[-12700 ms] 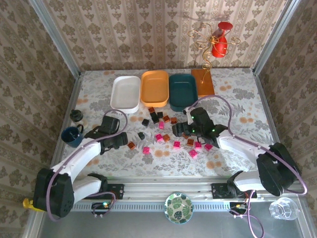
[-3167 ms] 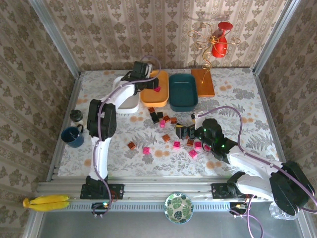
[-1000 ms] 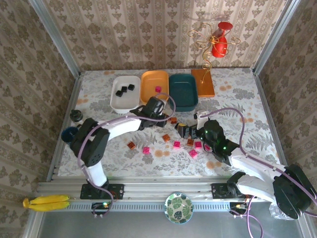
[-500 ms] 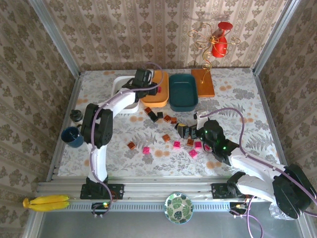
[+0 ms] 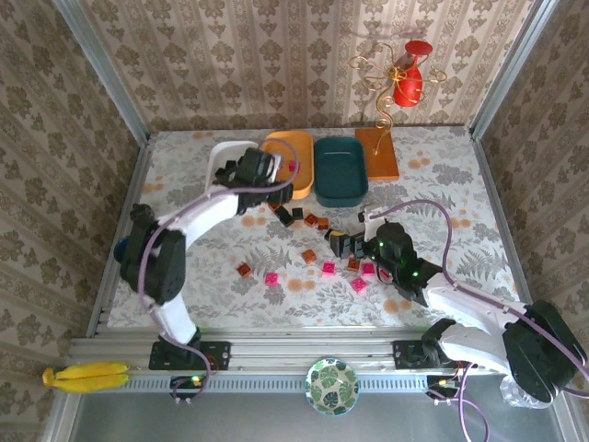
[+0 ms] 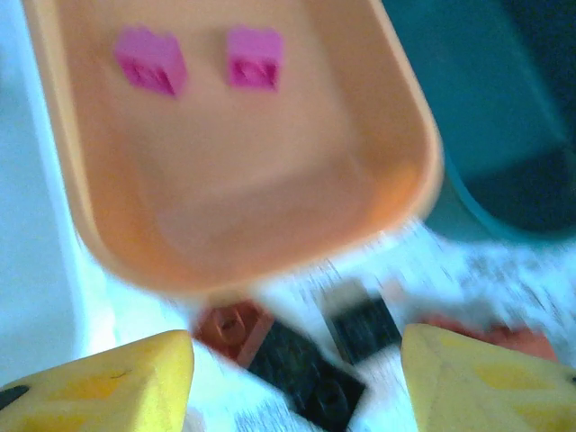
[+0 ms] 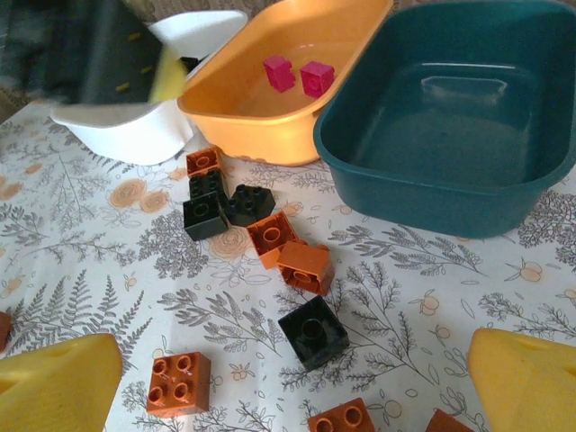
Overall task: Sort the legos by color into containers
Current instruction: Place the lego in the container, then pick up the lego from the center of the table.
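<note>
**A:** How does the left gripper stand?

**B:** The left gripper (image 6: 297,382) is released, its yellow fingers wide apart with nothing between them. It hangs over the near lip of the orange-yellow tray (image 6: 270,189), which lies at its 12 o'clock with two pink bricks (image 6: 149,61) inside.

**A:** And around it?

**B:** Black bricks (image 6: 306,369) and an orange-brown brick (image 6: 231,328) lie on the table just short of that tray. The teal tray (image 6: 504,135) is at 2 o'clock and the white tray (image 6: 27,270) at 9 o'clock.

**A:** The right gripper?

**B:** The right gripper (image 7: 292,382) is also released and holds nothing, low over the flowered table (image 7: 432,297). A lone black brick (image 7: 312,332) sits at its 12 o'clock and a four-stud orange-brown brick (image 7: 179,382) at 10 o'clock. From above, loose pink bricks (image 5: 329,268) lie on the table around its 6 o'clock.
</note>
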